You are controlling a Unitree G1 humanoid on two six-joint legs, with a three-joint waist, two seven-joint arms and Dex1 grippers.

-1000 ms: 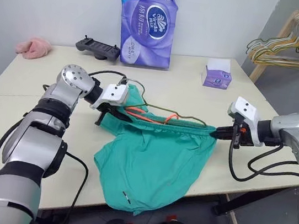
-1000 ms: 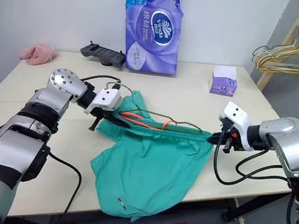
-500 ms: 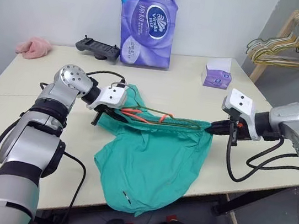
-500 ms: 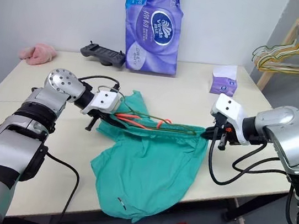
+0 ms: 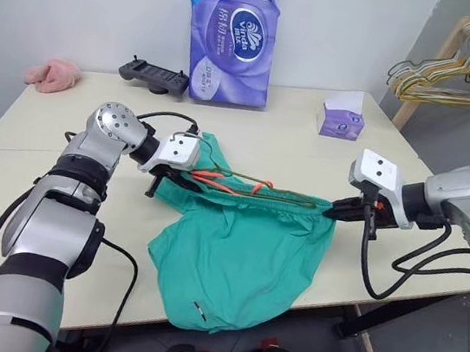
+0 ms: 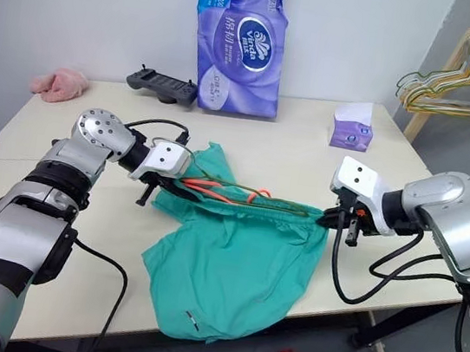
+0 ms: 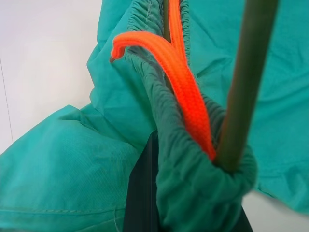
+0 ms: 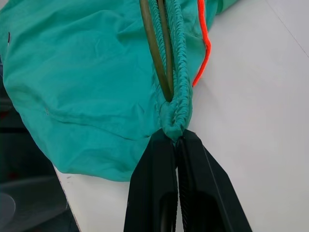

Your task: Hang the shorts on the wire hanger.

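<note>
The teal shorts (image 5: 242, 247) are stretched by the waistband between both grippers, low over the table's front half, with the legs draping toward the front edge. My left gripper (image 5: 169, 180) is shut on the left end of the waistband (image 7: 193, 183). My right gripper (image 5: 333, 210) is shut on the right end, its black fingers (image 8: 154, 193) pinching the gathered fabric. The thin olive wire hanger (image 6: 288, 204) lies along the waistband and runs inside it (image 8: 154, 53). An orange drawstring (image 5: 225, 183) loops out near the left gripper.
At the back of the table (image 5: 434, 256) stand a tall purple tissue pack (image 5: 230, 35), a black controller (image 5: 153, 75) and a pink cloth (image 5: 52, 74). A small purple tissue box (image 5: 341, 117) sits back right. Bunched hangers (image 5: 445, 83) hang on a wooden rack beyond the right edge.
My right gripper has shifted slightly inward, toward the left, carrying its end of the waistband. The left gripper has stayed put.
</note>
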